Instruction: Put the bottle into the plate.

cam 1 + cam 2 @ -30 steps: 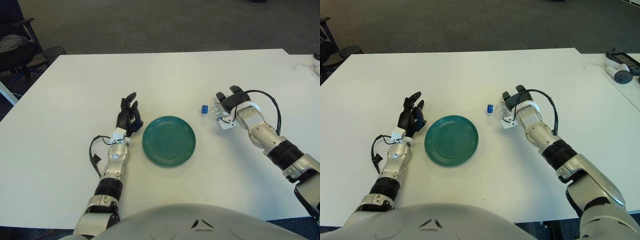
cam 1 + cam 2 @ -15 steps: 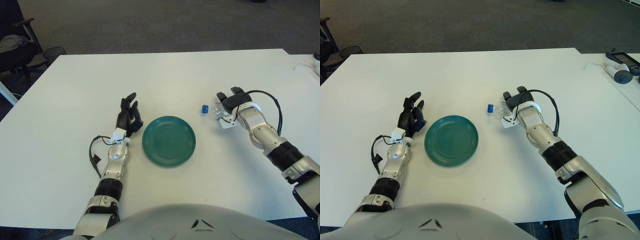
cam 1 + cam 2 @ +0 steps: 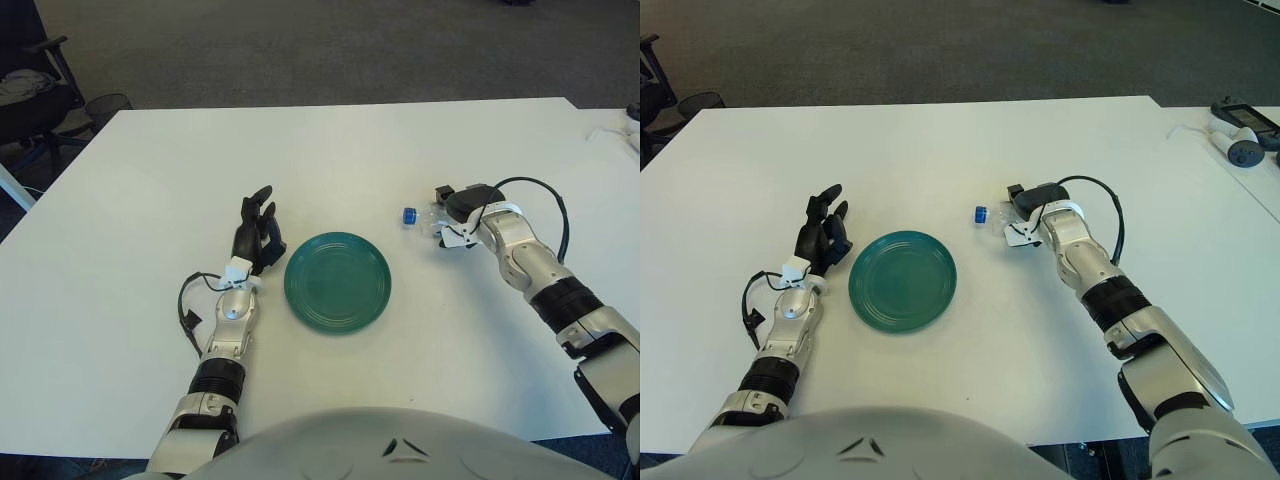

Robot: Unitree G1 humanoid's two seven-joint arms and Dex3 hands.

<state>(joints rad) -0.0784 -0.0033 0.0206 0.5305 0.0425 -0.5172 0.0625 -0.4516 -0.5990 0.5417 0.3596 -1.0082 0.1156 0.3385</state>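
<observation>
Right of the round teal plate [image 3: 338, 281] on the white table [image 3: 330, 150], the clear blue-capped plastic bottle [image 3: 416, 217] lies largely hidden beneath the right hand [image 3: 458, 212], grip indiscernible; the left hand [image 3: 255, 235], fingers extended, shows beside the plate's left, grey carpet [image 3: 300, 50] beyond.

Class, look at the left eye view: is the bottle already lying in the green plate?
No. The bottle lies on the table to the right of the plate, beside the right robot hand.

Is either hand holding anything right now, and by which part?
The right hand is still closing around the clear bottle at its body, cap end free. The left hand, beside the plate, holds nothing.
</observation>
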